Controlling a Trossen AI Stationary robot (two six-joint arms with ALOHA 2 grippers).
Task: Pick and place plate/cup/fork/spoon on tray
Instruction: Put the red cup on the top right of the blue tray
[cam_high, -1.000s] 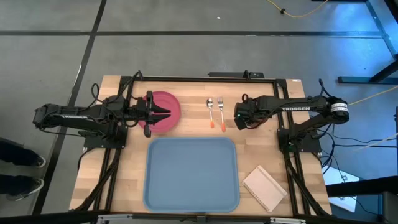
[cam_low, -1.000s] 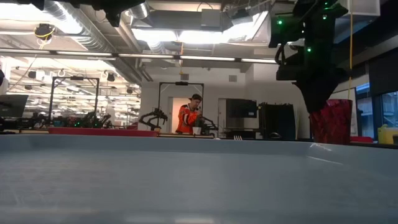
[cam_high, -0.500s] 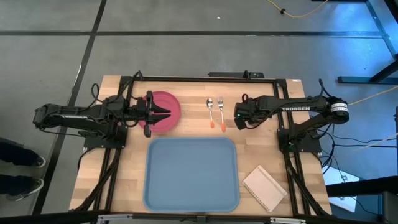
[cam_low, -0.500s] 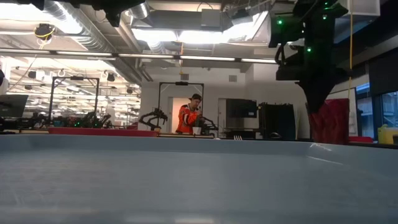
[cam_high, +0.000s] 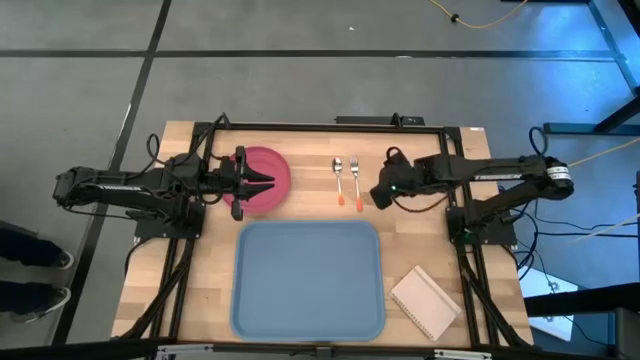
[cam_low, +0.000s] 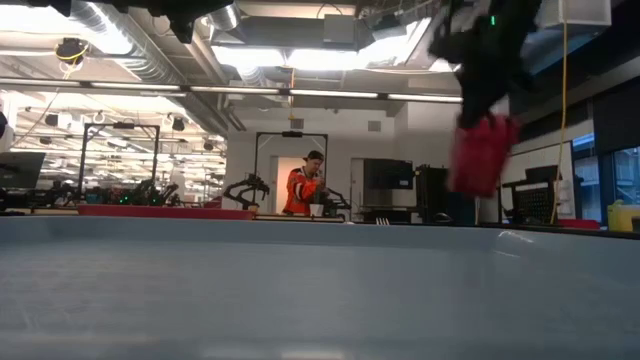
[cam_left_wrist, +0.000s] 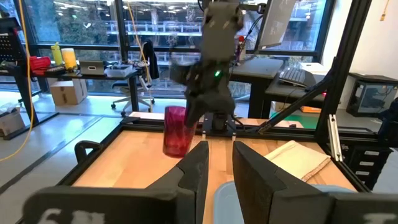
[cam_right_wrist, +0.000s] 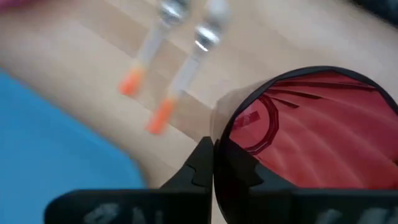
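Observation:
My right gripper (cam_high: 382, 192) is shut on the maroon cup (cam_right_wrist: 311, 143), right of the fork (cam_high: 354, 180) and the spoon (cam_high: 338, 180), which lie flat on the table side by side. In the low view the cup (cam_low: 480, 155) hangs tilted, above the table. The pinkish-red plate (cam_high: 277, 172) lies flat at the far left. My left gripper (cam_high: 266, 182) stands over it, open by a narrow gap, with nothing between its fingers (cam_left_wrist: 198, 174). The light blue tray (cam_high: 308, 280) lies at the near middle. My right gripper pinches the cup's wall at the rim (cam_right_wrist: 219, 127), one finger inside the cup and one outside. The fingers come from above, slanting from the table's right. The cup hangs below them, tilted and lifted clear of the table.
A white notepad (cam_high: 424, 300) lies right of the tray near the front edge. Bare wood shows between the tray and the cutlery. Black frame rails run along the table's far edge and sides.
My right gripper has risen and gone a little toward the table's left edge with the cup. The cup stood upright on the table a second ago; now it is lifted clear and tilted.

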